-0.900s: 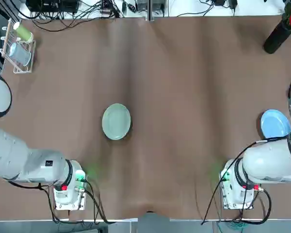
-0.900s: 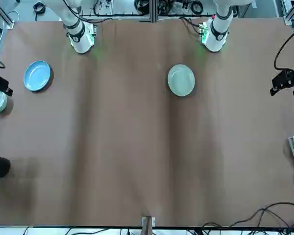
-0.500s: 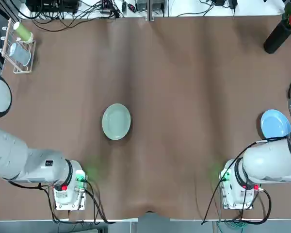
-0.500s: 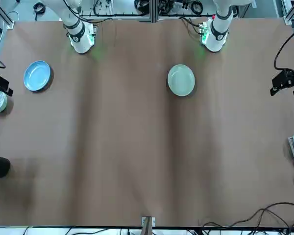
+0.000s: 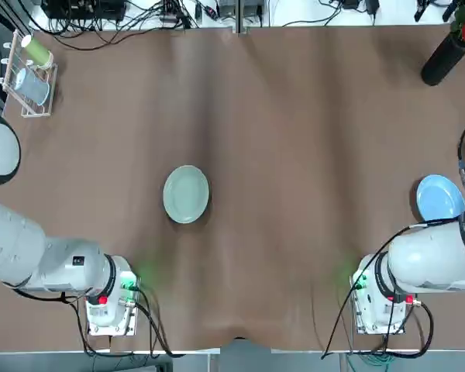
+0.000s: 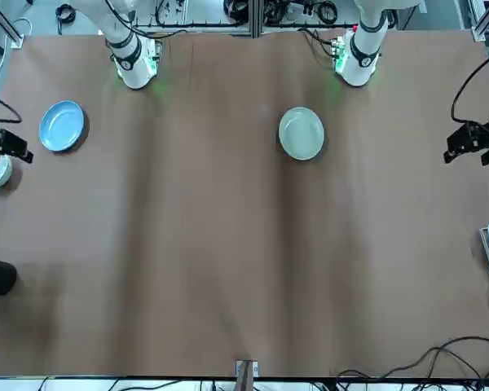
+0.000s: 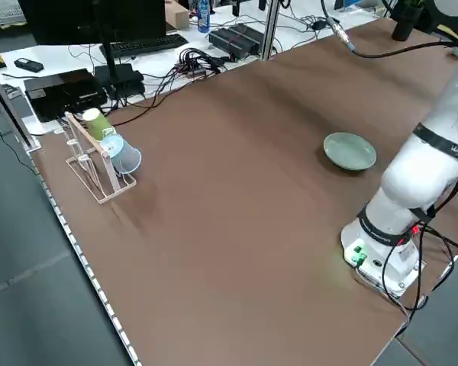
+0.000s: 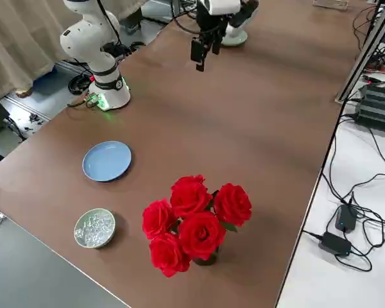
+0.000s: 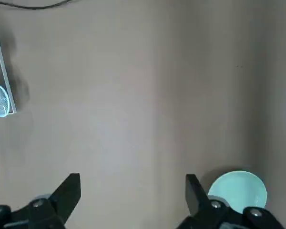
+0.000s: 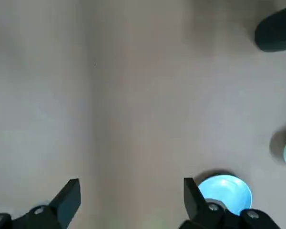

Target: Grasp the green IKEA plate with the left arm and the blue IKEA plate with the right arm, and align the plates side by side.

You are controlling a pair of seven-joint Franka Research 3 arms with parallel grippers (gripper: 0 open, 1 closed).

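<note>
Plates lie well apart on the brown table: the green IKEA plate sits flat a little left of the table's middle, in front of the left arm, and the blue IKEA plate lies flat near the table's right edge, just beyond the right arm. Neither plate is touched.

In its wrist view the left gripper hangs high over bare table with its fingers spread wide and nothing between them; the green plate shows just beside one fingertip. The right gripper hangs likewise, fingers wide apart and empty, the blue plate peeking past one finger.

Beside the blue plate, nearer the table's corner, rests a small bowl of clear beads, and close to it a dark vase of red roses. At the far left corner stands a white wire rack of cups.
</note>
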